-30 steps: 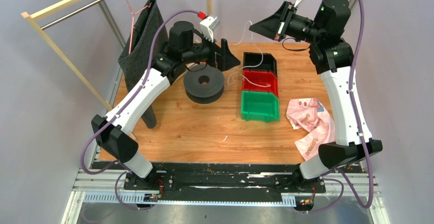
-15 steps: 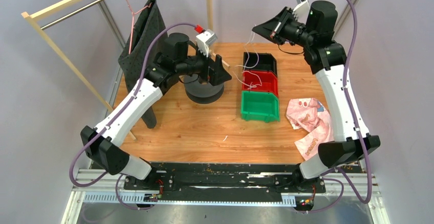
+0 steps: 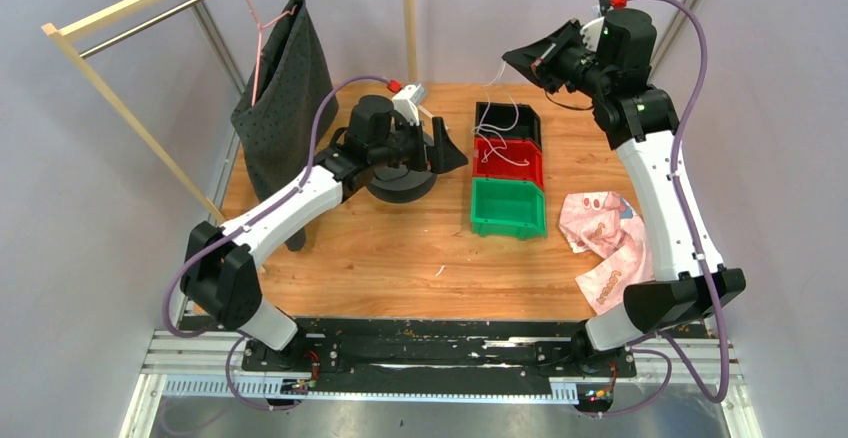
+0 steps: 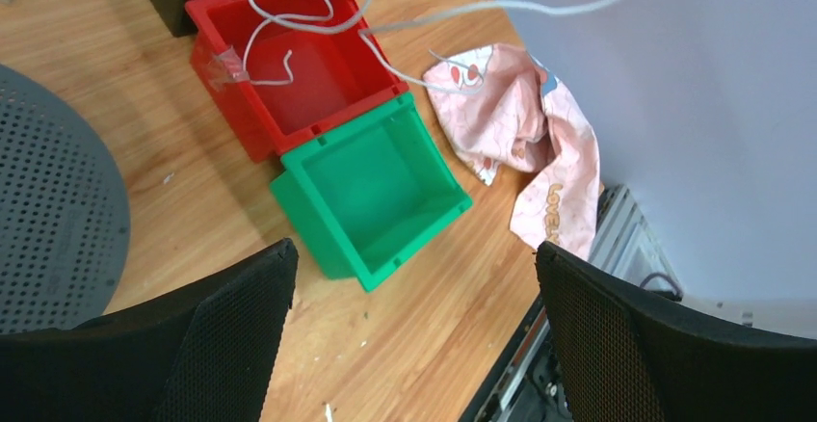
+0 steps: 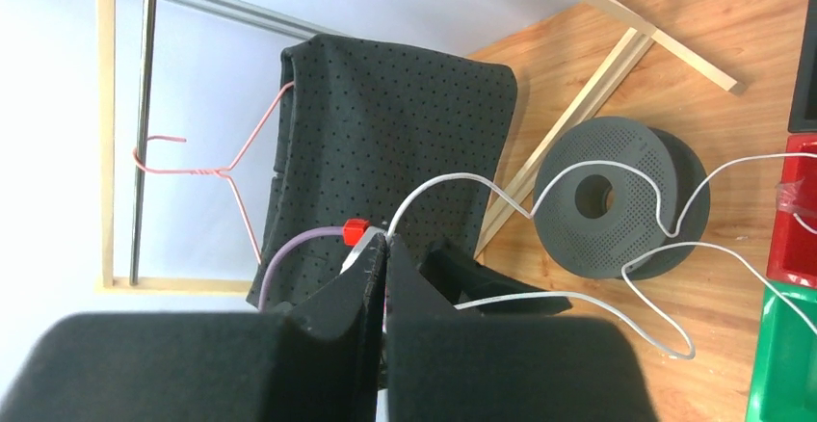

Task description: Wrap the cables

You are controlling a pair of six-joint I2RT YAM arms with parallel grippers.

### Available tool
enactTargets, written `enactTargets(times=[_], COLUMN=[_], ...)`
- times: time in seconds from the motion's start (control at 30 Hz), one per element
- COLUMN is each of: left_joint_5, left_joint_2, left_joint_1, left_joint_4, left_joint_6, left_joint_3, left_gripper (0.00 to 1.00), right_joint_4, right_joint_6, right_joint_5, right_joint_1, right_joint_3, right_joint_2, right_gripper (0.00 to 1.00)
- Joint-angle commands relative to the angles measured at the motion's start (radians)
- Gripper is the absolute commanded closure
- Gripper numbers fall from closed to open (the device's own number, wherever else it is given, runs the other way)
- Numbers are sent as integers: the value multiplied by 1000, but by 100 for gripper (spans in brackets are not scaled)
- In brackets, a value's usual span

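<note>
Work surface: a wooden table (image 3: 400, 248) with pale walls on the far and lateral sides. Reference item: the red bin (image 3: 508, 161).

Clearances: the widest open stretch of wood lies nearward of the red bin, past the green bin (image 3: 508, 208). Left of the red bin stands a dark grey spool (image 3: 400, 186). Further left, a dark garment (image 3: 285, 88) hangs on a pink hanger (image 5: 212, 167). Right of the red bin and nearer, a pink cloth (image 3: 608, 238) lies at the table edge.

Cable (image 5: 578, 167): it is clamped partway along between the closed fingers of the right gripper (image 5: 385, 249), which is raised above and beyond the red bin. From there the cable hangs in loose curves down to the red bin. The left gripper (image 4: 414, 345) hovers just left of the red bin with its jaws wide apart and nothing between them. The cable lies ahead of it, apart.

Containers: a black bin (image 3: 507, 120) touches the far side of the red bin and the green bin touches its near side. A cable loop lies in the red bin, and a piece of clear tape is stuck to its left wall. The green bin shows a bare floor. The black bin is empty apart from the cable strands crossing it.
</note>
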Motion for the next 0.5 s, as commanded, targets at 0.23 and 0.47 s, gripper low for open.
enactTargets(times=[0.23, 0.47], left_joint_5=[-112, -181], left_joint_2=[160, 222], left_joint_1=[-39, -76], left_joint_4=[84, 110], left_joint_6=[-164, -188], left_joint_3=[91, 98], left_gripper=[4, 10], right_joint_4=[73, 130], right_joint_6=[134, 185], right_joint_5=[116, 84], right_joint_1=[14, 17], right_joint_3=[-106, -122], right_joint_2=[-51, -29], right_gripper=[99, 99])
